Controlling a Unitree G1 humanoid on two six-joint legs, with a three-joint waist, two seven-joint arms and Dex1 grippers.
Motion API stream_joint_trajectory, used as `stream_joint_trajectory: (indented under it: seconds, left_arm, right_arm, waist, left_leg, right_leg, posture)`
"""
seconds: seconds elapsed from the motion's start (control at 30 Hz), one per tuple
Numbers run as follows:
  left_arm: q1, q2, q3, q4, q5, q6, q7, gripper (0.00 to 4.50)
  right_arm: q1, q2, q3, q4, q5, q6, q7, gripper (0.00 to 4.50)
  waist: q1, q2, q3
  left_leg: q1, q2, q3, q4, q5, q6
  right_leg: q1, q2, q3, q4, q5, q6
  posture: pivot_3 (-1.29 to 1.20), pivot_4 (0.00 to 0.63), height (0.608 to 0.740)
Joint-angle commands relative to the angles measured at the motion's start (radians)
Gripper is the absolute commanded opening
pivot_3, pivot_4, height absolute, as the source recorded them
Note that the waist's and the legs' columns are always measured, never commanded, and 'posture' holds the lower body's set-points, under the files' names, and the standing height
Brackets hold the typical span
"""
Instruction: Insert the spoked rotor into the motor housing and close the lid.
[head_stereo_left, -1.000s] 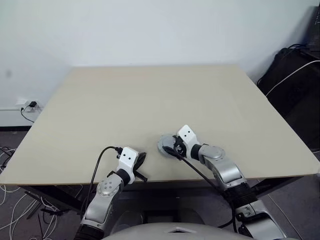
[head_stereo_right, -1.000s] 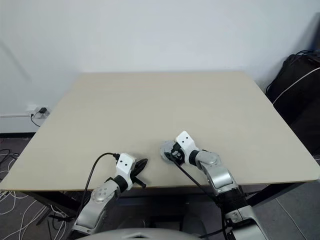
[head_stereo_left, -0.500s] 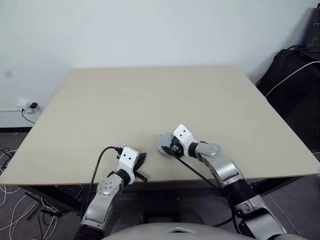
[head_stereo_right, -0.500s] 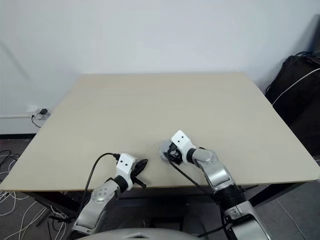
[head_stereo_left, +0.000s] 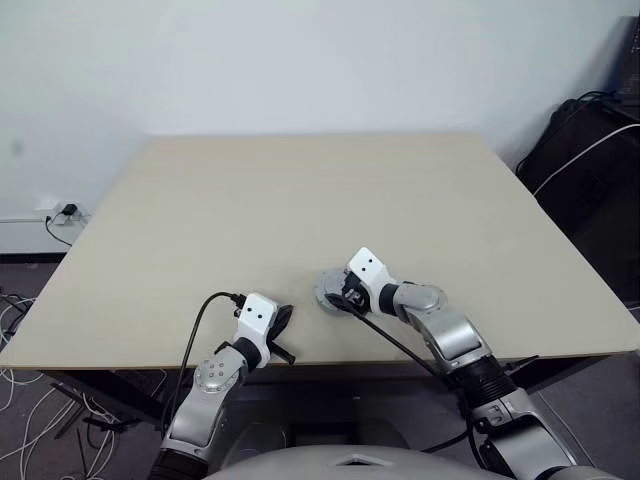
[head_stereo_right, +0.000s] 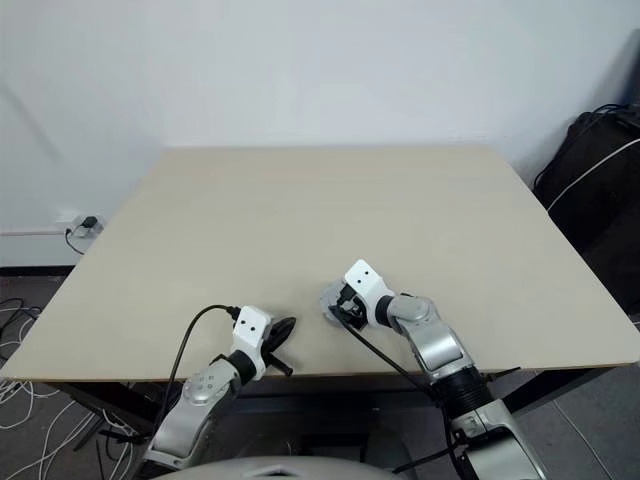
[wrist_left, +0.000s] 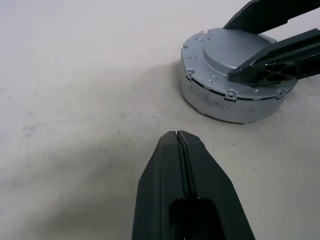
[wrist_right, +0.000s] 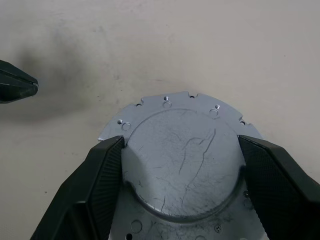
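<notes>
Straddling the raised middle of the lid (wrist_right: 182, 165), the right gripper (head_stereo_left: 340, 293) has its fingers (wrist_right: 97, 187) spread wide, one pad on each side of that smooth boss and pressed close against it. The lid sits smooth face up on a thick silver drum, which I take to be the motor housing (wrist_left: 220, 102) already capped; no coils and no spoked rotor are visible, so whether the rotor is inside cannot be told. My reading: the wide, downward-angled grip is there to seat or square the lid on the housing, the pads bearing on the boss rather than the thin screw-holed rim.

The stack rests flat on the desk (head_stereo_left: 300, 200) close to its near edge, at about 6 o'clock of the desktop and slightly toward 5.

The left gripper (wrist_left: 181, 137) has its fingers shut together, empty, tips resting low over the desk at roughly 8 o'clock from the housing, near but apart from it. It looks parked, kept clear of the working hand.

Around: bare desktop elsewhere. Off the desk, a dark bag (head_stereo_left: 585, 170) with a white cable at 3 o'clock; a wall socket (head_stereo_left: 58, 211) and loose cables on the floor at 9 o'clock. Nothing stands between either gripper and the housing.
</notes>
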Motion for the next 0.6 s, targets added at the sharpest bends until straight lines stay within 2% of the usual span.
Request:
stream_joint_trajectory:
  seconds: [0.03, 0.2, 0.6]
  left_arm:
    - [-0.005, 0.001, -0.004, -0.056, -0.003, 0.002, -0.001, 0.03]
    - [-0.003, 0.003, -0.001, -0.059, -0.003, 0.006, -0.002, 0.03]
    - [-0.008, 0.007, 0.004, -0.049, -0.002, 0.001, -0.002, 0.03]
  right_arm:
    - [0.016, -0.026, 0.011, 0.021, -0.020, 0.029, 0.010, 3.25]
    - [0.022, -0.037, 0.019, 0.019, -0.011, 0.039, 0.037, 3.25]
    - [0.010, -0.041, 0.030, 0.051, -0.051, 0.026, -0.021, 3.25]
  waist:
    - [0.000, 0.000, 0.000]
    - [0.004, 0.000, 0.000]
    - [0.004, 0.000, -0.001]
  left_leg:
    - [0.000, 0.000, 0.000, 0.000, 0.000, 0.000]
    - [0.000, 0.000, 0.000, 0.000, 0.000, 0.001]
    - [0.001, -0.001, 0.000, 0.001, -0.003, -0.002]
  right_leg:
    - [0.000, 0.000, 0.000, 0.000, 0.000, 0.000]
    - [0.000, -0.001, 0.000, 0.000, -0.001, 0.001]
    - [0.002, -0.001, 0.000, -0.001, -0.001, 0.001]
  posture:
    - [0.00, 0.000, 0.740]
    - [0.00, 0.000, 0.740]
    - [0.00, 0.000, 0.740]
